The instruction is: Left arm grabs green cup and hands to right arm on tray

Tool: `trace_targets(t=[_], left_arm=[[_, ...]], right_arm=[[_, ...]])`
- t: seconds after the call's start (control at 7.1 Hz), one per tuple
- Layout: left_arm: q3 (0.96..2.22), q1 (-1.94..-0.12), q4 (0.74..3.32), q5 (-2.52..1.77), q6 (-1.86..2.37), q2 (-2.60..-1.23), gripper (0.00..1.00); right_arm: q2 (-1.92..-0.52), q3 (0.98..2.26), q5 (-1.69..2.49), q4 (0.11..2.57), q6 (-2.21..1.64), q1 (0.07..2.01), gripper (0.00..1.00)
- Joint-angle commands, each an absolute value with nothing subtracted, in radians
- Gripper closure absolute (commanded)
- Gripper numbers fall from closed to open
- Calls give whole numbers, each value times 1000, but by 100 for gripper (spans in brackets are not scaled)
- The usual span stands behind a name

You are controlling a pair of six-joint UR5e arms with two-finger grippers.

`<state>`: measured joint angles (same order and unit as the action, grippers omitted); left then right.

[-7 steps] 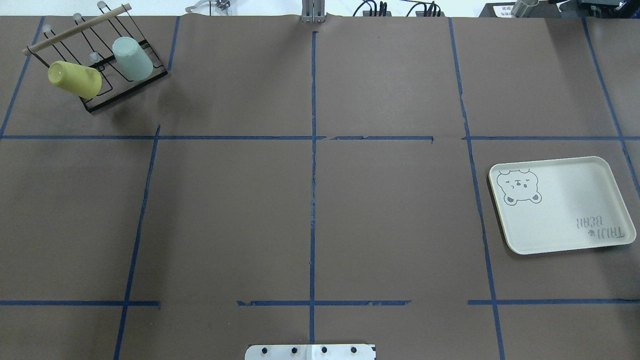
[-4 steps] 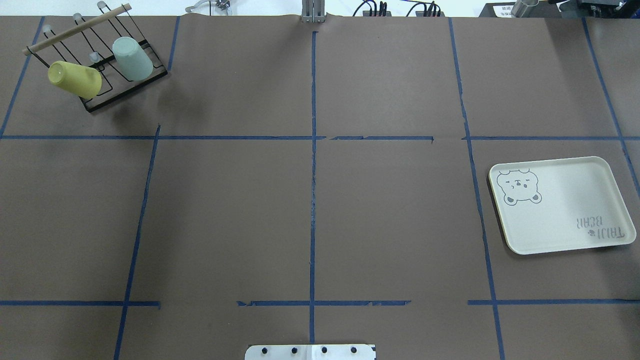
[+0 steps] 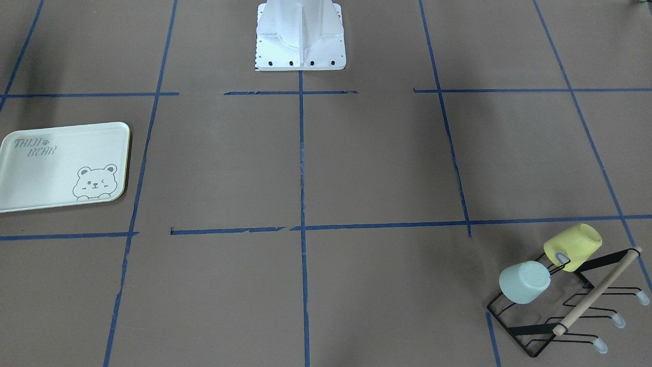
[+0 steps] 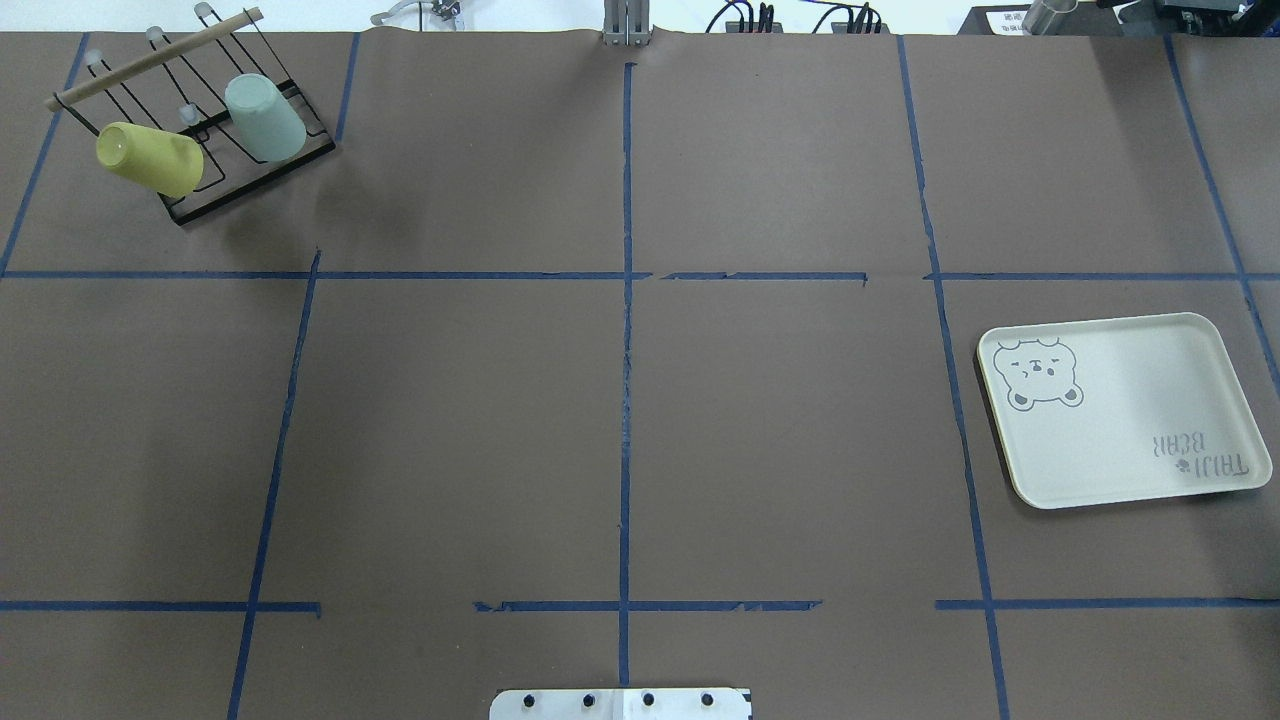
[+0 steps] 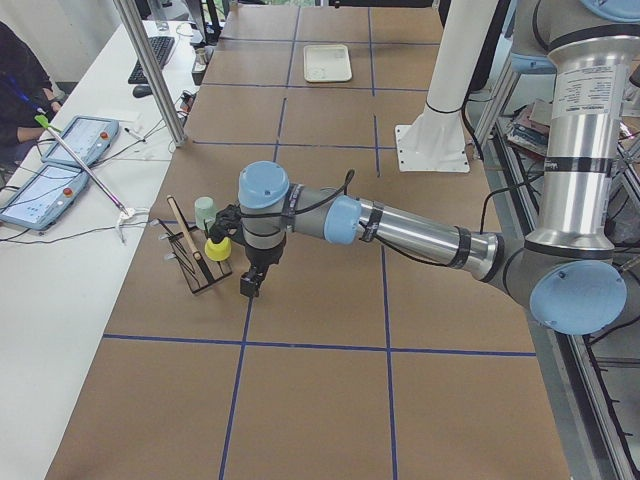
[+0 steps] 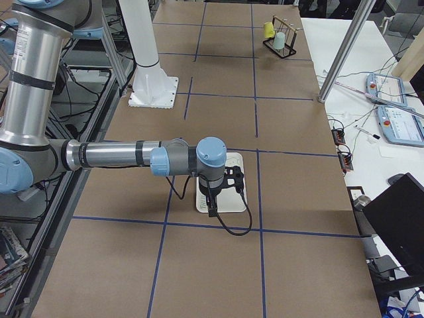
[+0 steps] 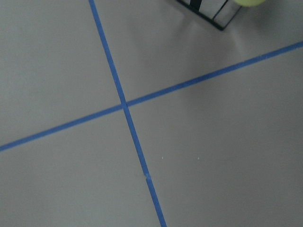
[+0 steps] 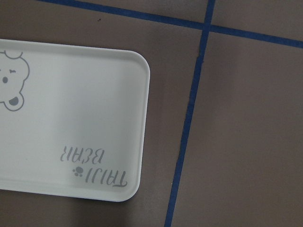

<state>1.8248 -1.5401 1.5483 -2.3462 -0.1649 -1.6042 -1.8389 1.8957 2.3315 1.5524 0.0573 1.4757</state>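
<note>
The green cup (image 4: 263,117) sits mouth-down on a black wire rack (image 4: 150,55) at the table's far left corner, beside a yellow cup (image 4: 150,158). It also shows in the front view (image 3: 524,282) and the left side view (image 5: 204,210). The tray (image 4: 1130,400) lies flat and bare on the right; the right wrist view (image 8: 85,109) looks down on its corner. My left gripper (image 5: 247,290) hangs above the table just short of the rack; it is open. My right gripper (image 6: 211,211) hovers over the tray (image 6: 236,159); it is open.
The brown table is marked with blue tape lines. The robot's white base plate (image 4: 620,703) sits at the near middle edge. The left wrist view shows a tape crossing and the rack's corner (image 7: 208,16). Operators' tablets (image 5: 85,140) lie beyond the far edge.
</note>
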Motion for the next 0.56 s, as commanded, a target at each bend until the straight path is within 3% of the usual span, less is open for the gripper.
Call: trace_targets(t=[0.0, 0.42], left_arm=[[1825, -1523, 1650, -2347, 38, -1658, 0], [1800, -1344, 1738, -2327, 433, -1820, 0]], right_arm=[[-1835, 1896, 2332, 1552, 58, 1476, 0], [-1835, 1894, 2332, 1552, 58, 1476, 0]])
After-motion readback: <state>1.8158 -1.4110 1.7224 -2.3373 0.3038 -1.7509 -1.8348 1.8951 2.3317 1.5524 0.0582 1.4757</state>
